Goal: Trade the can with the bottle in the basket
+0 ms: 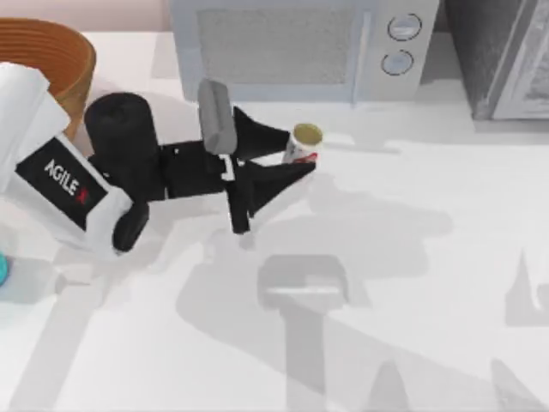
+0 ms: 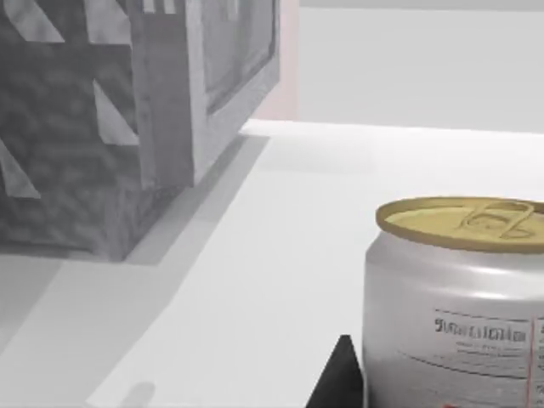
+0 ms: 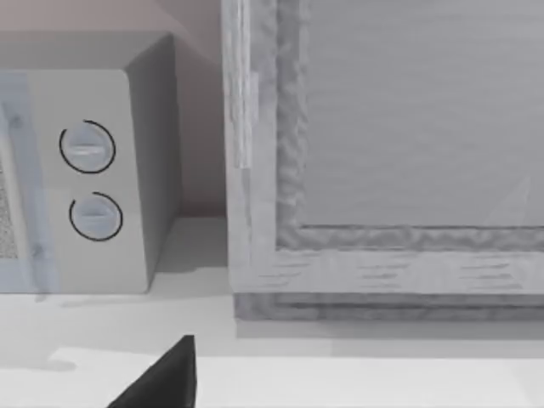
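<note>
Risk of tipping: left gripper [image 1: 296,154] closed around can [image 1: 304,142], upright in the air above table [image 1: 412,257] before microwave [image 1: 292,43], already clenched, so off-centre closing can't knock it over, well apart from basket [image 1: 73,64].

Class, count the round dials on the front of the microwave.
2. Both sit on the microwave control panel at its right end, the upper dial directly above the lower dial. None seems hidden.
</note>
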Controlling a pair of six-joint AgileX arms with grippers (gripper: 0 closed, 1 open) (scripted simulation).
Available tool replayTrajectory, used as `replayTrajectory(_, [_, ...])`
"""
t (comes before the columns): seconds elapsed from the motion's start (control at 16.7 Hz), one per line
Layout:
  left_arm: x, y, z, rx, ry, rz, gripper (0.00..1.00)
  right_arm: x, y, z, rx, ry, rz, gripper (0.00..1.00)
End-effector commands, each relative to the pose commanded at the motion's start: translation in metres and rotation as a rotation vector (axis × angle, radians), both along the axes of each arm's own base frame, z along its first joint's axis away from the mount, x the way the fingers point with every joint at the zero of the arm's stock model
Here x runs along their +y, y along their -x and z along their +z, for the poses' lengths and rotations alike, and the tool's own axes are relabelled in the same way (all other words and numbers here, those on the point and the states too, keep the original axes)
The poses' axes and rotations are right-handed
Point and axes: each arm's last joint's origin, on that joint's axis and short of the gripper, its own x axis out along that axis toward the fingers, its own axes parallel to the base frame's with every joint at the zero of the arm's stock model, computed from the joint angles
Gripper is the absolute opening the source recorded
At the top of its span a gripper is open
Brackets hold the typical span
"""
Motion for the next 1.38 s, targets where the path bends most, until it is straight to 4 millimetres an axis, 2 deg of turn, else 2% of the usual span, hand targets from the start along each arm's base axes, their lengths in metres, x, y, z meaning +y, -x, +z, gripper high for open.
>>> replayTrajectory(0.18, [-0.012,-0.003,-0.038,0.000,0.001,-0.098,0.00,0.000,0.000,0.000,0.000,0.000,0.000,1.00])
replayTrajectory(0.36, [-0.018,-0.002,-0.061,0.001,0.001,-0.154,0.00,0.000,0.000,0.000,0.000,0.000,0.000,1.00])
replayTrajectory(0.78, [-0.018,-0.002,-0.065,0.002,0.000,-0.163,0.00,0.000,0.000,0.000,0.000,0.000,0.000,1.00])
replayTrajectory(1.38, [-0.018,-0.002,-0.065,0.002,0.000,-0.163,0.75,0.000,0.000,0.000,0.000,0.000,0.000,1.00])
